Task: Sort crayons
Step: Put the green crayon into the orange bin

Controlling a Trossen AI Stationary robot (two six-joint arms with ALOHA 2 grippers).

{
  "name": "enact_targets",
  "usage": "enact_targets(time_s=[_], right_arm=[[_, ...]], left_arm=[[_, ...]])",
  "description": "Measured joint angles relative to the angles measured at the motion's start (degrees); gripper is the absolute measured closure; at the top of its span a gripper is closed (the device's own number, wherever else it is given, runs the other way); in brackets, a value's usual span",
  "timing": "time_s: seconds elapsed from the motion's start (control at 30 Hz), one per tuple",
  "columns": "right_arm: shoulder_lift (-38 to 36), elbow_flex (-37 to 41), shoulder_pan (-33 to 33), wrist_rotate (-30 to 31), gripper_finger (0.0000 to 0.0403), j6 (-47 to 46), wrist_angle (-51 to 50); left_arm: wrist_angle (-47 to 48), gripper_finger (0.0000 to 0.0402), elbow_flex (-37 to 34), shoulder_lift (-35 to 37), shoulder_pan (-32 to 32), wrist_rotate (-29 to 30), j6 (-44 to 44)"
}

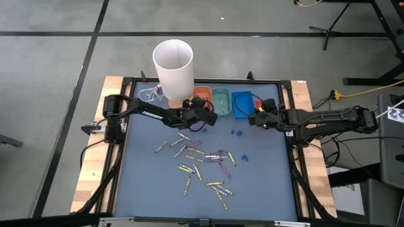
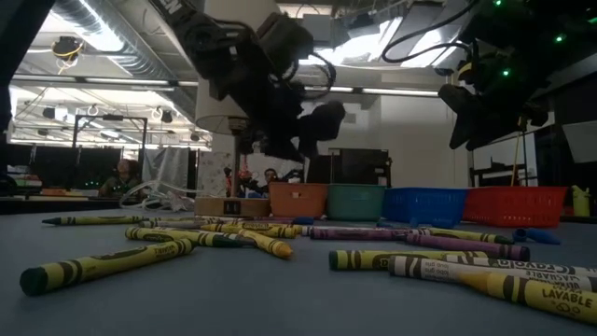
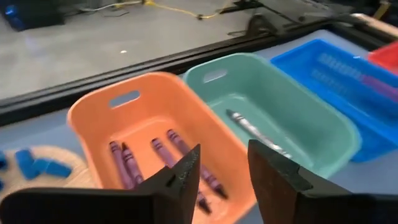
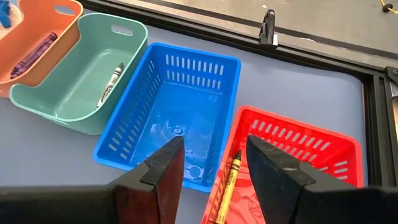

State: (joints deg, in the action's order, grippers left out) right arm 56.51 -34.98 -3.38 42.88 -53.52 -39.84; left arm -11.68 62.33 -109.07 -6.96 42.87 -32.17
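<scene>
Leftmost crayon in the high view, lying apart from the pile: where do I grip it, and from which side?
Take the leftmost crayon at mid-length, straight down from above, jaws across its thin body. It lies flat and slanted on the mat, with bare mat on either side. The left gripper, open, looks nearer.

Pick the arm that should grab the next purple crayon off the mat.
Left. Its open hand hovers over the orange plastic bin holding purple crayons; the right hand is over the red basket, farther off.
</scene>
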Motion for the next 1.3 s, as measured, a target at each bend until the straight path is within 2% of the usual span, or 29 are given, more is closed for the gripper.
enact_targets(time_s=[0.17,0.37,0.6,1.03,1.3], right_arm=[[0.00,0.00,0.00,-2.42,0.0230,0.03,2.53],[-0.01,0.00,0.07,-12.25,0.0230,5.83,11.94],[0.00,0.00,0.71,-20.23,0.0230,8.86,21.75],[0.00,0.00,19.04,-17.48,0.0230,7.26,25.82],[3.98,0.00,26.56,-17.43,0.0230,7.19,28.99]], left_arm=[[-0.47,0.0298,0.00,3.36,1.85,-5.74,7.56],[-1.00,0.0306,0.11,7.28,5.16,-13.96,14.85],[-0.58,0.0307,0.07,8.80,9.05,-16.24,16.31],[1.33,0.0307,0.02,8.74,14.84,-22.77,19.31],[3.78,0.0308,0.02,8.74,16.47,-22.64,19.31]])
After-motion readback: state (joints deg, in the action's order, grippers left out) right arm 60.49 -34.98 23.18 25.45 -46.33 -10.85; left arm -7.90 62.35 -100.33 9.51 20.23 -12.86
